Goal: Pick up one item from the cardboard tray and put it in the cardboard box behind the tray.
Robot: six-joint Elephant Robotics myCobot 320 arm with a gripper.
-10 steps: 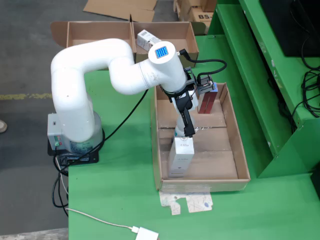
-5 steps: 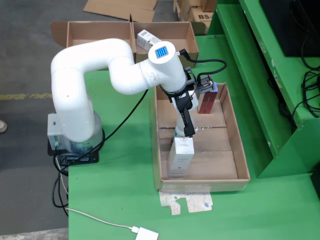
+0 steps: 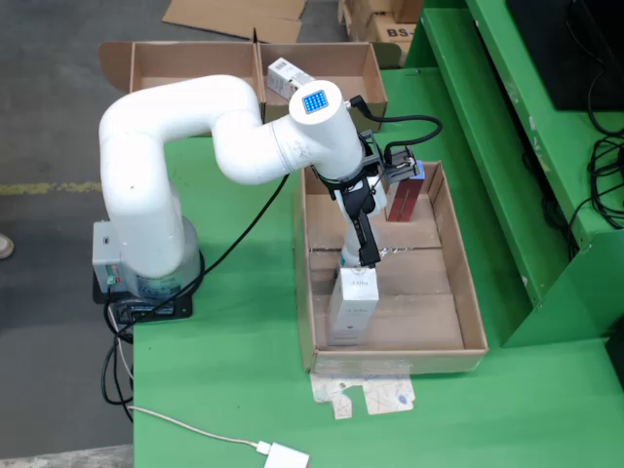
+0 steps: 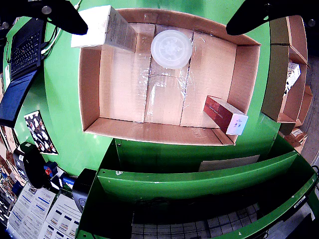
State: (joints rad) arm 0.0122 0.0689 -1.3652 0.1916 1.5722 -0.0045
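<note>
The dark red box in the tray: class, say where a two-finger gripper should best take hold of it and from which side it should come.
Probably from above, closing across its two long sides near the middle. The dark red box is long and narrow, and in the wrist view it sits in a corner of the cardboard tray, so the walls hinder a sideways approach. The gripper hangs open over the round white lid.

A warehouse workshop: bare concrete floor, green workbench, stacked cardboard cartons.

White arm bent at the elbow, wrist angled down, gripper with black fingers spread wide apart
</note>
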